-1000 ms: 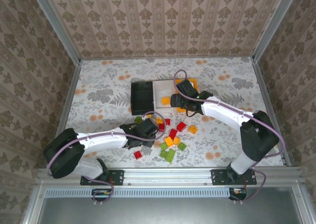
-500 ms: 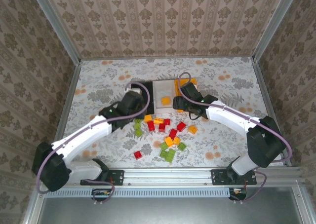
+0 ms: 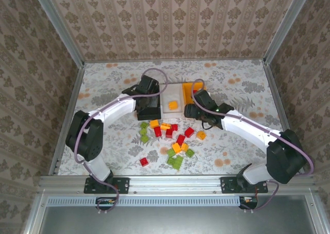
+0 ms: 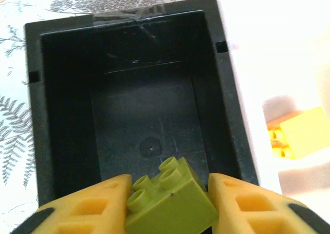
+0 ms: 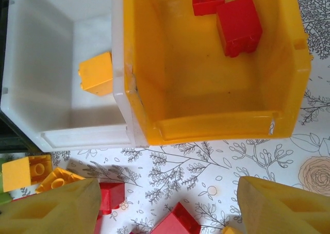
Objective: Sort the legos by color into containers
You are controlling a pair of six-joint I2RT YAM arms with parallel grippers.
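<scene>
My left gripper (image 4: 170,185) hangs over the black container (image 4: 62,115), shut on a lime green lego (image 4: 172,205) that sits tilted between its yellow pads. The black container's floor is bare. In the top view the left gripper (image 3: 148,97) is above the black container (image 3: 150,112). My right gripper (image 5: 169,193) is open and holds nothing, above the table just in front of the orange container (image 5: 216,123), which holds two red legos (image 5: 237,25). The white container (image 5: 87,133) holds one orange-yellow lego (image 5: 97,73). Several loose legos (image 3: 170,136) lie in front of the containers.
Red legos (image 5: 175,223) lie on the flowered cloth right under the right gripper (image 3: 192,112). The three containers stand joined in a row mid-table, with the white container (image 3: 172,96) in the middle. Walls enclose the table on three sides.
The left arm swung from the lego pile up to the black container, carrying the green lego. The right gripper barely moved, staying by the containers on their near side.
</scene>
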